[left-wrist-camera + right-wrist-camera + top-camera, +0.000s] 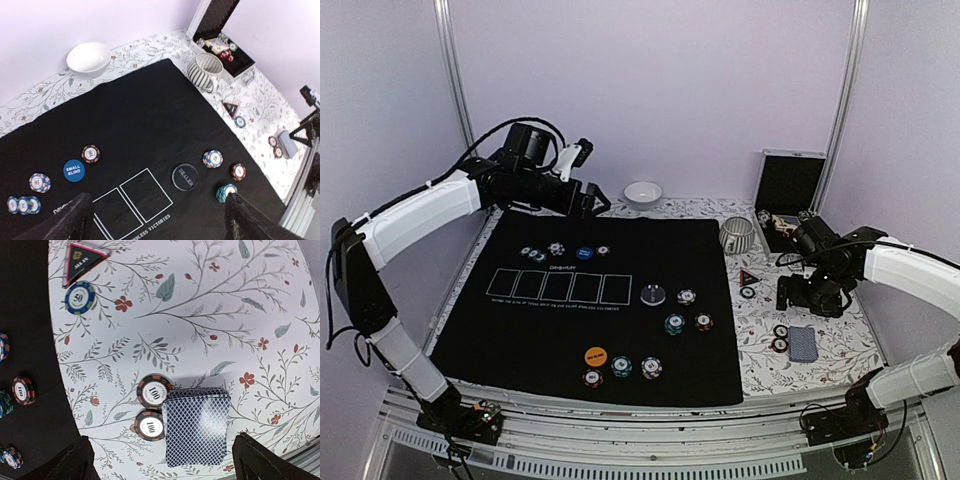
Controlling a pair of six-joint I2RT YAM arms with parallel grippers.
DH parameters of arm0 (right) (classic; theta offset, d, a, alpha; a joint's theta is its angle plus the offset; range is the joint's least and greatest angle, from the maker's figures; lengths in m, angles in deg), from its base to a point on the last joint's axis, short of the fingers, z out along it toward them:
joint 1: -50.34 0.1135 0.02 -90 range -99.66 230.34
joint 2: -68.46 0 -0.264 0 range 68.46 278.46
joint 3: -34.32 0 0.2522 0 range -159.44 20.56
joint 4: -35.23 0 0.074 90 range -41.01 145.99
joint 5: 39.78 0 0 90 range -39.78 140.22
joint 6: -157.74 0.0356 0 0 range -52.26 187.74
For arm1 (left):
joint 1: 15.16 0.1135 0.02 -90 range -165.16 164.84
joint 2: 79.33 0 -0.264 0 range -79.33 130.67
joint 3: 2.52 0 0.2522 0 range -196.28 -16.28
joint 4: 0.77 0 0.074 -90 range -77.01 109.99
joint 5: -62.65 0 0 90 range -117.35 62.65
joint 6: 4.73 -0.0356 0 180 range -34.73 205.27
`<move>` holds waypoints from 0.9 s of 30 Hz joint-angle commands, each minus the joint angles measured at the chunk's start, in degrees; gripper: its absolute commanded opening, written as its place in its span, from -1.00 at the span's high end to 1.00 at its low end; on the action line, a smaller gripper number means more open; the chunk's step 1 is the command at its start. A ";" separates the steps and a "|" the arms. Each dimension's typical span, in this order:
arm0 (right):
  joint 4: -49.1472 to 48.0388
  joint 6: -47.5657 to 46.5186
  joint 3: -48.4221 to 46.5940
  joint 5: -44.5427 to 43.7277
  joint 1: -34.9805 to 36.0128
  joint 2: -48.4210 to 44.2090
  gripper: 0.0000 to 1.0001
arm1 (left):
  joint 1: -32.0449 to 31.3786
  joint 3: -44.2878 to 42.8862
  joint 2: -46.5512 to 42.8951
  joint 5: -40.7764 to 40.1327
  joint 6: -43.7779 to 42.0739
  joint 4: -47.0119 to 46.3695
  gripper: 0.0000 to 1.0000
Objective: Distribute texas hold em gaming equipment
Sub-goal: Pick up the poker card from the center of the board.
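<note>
The card deck lies on the desk off the black mat, long axis 12-to-6, two 100 chips touching its 9 o'clock edge. Right claw hangs directly above, tipped downward, wide open, empty; left claw, likewise open and empty, is well apart.

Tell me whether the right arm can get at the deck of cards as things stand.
Probably yes. The right arm hangs over the deck of cards with its jaws wide open, and nothing lies on the deck. Two 100 chips sit hard by one edge and may get nudged.
</note>
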 commanded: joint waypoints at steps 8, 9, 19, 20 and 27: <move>-2.43 6.13 9.95 10.42 -6.51 -4.13 -0.98 | 8.43 13.55 -3.44 13.31 10.11 -12.54 -0.84; -2.54 6.57 10.74 10.48 -6.52 -3.62 -0.98 | 8.78 13.56 -3.85 13.30 10.11 -12.59 -0.84; -2.32 7.59 12.78 7.12 -6.97 1.37 -0.98 | 11.04 14.62 -5.39 15.61 10.80 -13.80 -0.85; -2.33 7.47 12.75 7.12 -7.13 1.79 -0.98 | 11.16 14.69 -5.45 15.83 10.88 -13.91 -0.85; -4.29 7.41 13.54 7.59 -8.89 3.71 -0.98 | 12.19 15.03 -5.58 17.13 11.54 -14.48 -0.85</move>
